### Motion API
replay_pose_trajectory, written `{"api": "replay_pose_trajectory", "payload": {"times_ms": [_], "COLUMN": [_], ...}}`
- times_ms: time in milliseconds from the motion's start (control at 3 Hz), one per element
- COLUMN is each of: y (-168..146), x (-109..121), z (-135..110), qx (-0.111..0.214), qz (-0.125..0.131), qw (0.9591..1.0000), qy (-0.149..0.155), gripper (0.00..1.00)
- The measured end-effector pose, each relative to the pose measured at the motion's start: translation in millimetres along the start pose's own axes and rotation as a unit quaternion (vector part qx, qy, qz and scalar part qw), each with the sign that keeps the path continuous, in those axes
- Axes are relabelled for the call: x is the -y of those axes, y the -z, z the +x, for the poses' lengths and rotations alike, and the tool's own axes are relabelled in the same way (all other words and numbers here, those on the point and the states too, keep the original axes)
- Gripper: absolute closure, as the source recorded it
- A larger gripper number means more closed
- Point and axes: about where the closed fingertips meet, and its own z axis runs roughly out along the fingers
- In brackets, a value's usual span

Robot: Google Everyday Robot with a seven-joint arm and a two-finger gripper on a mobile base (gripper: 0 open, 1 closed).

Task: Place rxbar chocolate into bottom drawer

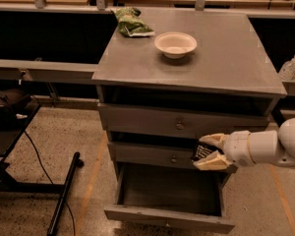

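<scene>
The gripper (206,152) is clamped on the bar (201,153), at the right end of the middle drawer (147,154), just above the open bottom drawer (167,219), whose inside is bare. On the tabletop (221,53) sit an empty bowl (160,42) and, far left, a green bag (132,22).

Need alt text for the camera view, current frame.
The gripper, level with the middle drawer, holds the rxbar chocolate above the open bottom drawer. A white bowl and a green snack bag sit on the cabinet top.
</scene>
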Motion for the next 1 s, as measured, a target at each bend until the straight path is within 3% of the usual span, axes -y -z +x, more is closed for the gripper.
{"api": "replay_pose_trajectory", "payload": {"times_ms": [333,667,1000], "y": [0.8,-30.5,-109.2], "x": [0.4,-6.1,-24.9], "z": [-1.3,19.4,70.7], "qx": [0.000,0.016,0.044], "qz": [0.000,-0.015,-0.041], "qw": [1.0000,0.9998,0.9981], "qy": [0.001,-0.005,-0.011], "gripper": [1.00,1.00,1.00]}}
